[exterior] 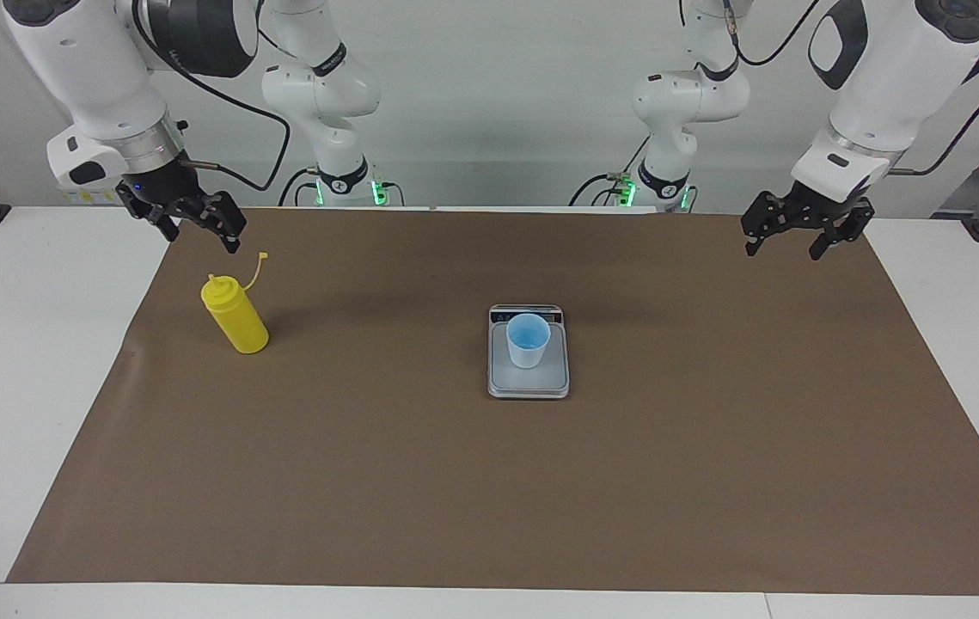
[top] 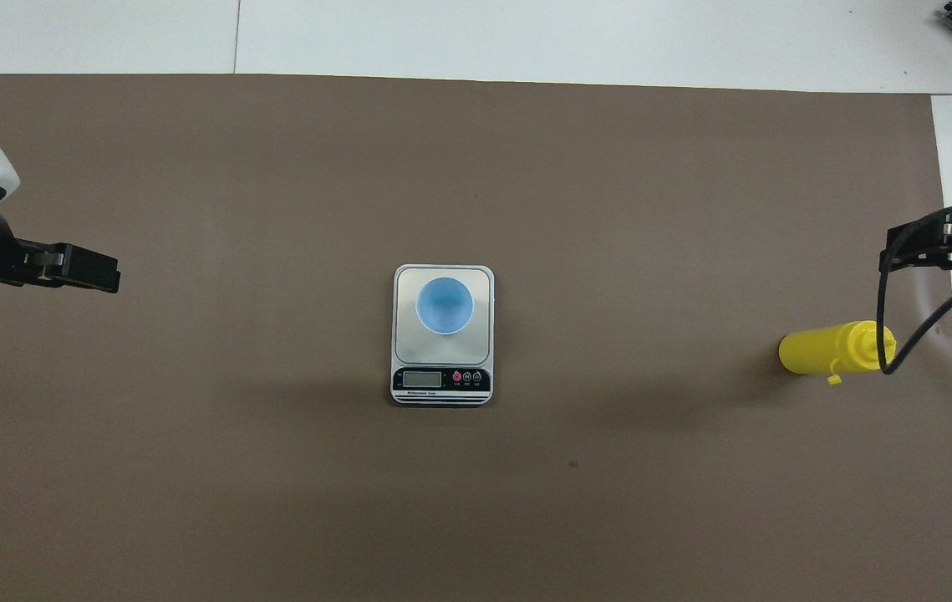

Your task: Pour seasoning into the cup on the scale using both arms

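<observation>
The yellow seasoning bottle (exterior: 235, 316) (top: 827, 349) stands upright on the brown mat toward the right arm's end of the table, its tethered cap (exterior: 262, 255) off the nozzle. My right gripper (exterior: 202, 241) (top: 893, 255) hangs open in the air above and beside the bottle, not touching it. At the middle of the mat a light blue cup (exterior: 528, 340) (top: 445, 305) stands upright on the silver-grey scale (exterior: 529, 384) (top: 442, 380). My left gripper (exterior: 782, 252) (top: 104, 276) waits open over the mat at the left arm's end, holding nothing.
A brown mat (exterior: 541, 481) covers most of the white table (exterior: 25, 344). A black cable (top: 885, 334) from the right wrist loops over the bottle's top in the overhead view. The scale's display strip faces the robots.
</observation>
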Controlling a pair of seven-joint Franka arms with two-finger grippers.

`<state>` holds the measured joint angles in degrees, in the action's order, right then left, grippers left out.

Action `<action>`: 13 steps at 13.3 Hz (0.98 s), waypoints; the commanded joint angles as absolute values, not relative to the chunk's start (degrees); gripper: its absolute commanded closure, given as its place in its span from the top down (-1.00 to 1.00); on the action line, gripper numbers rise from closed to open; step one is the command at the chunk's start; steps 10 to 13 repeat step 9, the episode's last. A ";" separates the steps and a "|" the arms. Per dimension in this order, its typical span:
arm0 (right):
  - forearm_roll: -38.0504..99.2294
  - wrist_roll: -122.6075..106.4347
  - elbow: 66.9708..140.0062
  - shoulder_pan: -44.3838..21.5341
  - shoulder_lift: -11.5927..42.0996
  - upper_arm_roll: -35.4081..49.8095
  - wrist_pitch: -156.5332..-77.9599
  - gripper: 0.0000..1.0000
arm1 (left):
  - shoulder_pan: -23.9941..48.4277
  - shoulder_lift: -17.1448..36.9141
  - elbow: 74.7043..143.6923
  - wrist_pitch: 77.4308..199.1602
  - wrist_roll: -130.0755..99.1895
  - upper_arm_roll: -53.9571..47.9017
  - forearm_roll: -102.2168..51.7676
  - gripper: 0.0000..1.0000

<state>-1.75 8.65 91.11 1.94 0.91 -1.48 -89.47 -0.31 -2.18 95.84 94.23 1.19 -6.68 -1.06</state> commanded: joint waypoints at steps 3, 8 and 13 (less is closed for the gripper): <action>-1.05 7.65 93.34 2.64 -0.79 0.00 -89.30 1.00 | -0.97 -3.78 97.38 93.96 0.79 -6.94 -1.76 1.00; -0.88 7.65 93.25 2.99 -0.70 0.00 -89.65 1.00 | -0.97 -3.78 97.47 93.96 0.79 -6.94 -1.76 1.00; -0.88 7.56 93.16 2.99 -0.70 0.00 -89.74 1.00 | -0.97 -3.78 97.38 93.96 0.79 -6.94 -1.76 1.00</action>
